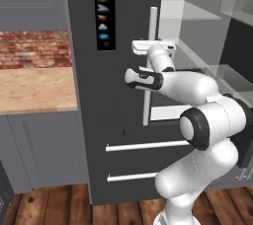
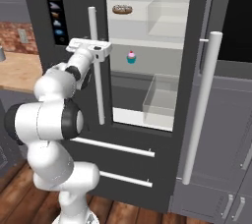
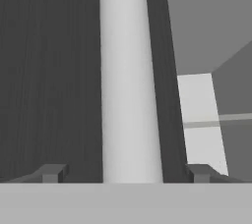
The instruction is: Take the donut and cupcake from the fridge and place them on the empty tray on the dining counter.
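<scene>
The fridge (image 1: 89, 95) is dark grey; its left door is closed and its right door stands open. On an upper shelf inside lies the donut (image 2: 122, 9). The cupcake (image 2: 131, 57) stands one shelf lower. My gripper (image 2: 93, 42) is at the left door's long white bar handle (image 2: 96, 70), above its middle. In the hand view the handle (image 3: 130, 80) runs between my fingertips (image 3: 51, 173), with a gap on each side, so the gripper (image 3: 125, 173) is open astride it. In the left base view the gripper (image 1: 153, 41) meets the handle (image 1: 150, 81). The tray and dining counter are out of view.
The open right door (image 2: 197, 70) swings out on the right with its own white handle (image 2: 204, 105). Clear bins (image 2: 160, 95) sit on the fridge shelves. Two drawers with white bars (image 1: 148, 145) lie below. A wood-topped counter (image 1: 34, 88) with a brick wall stands to the left.
</scene>
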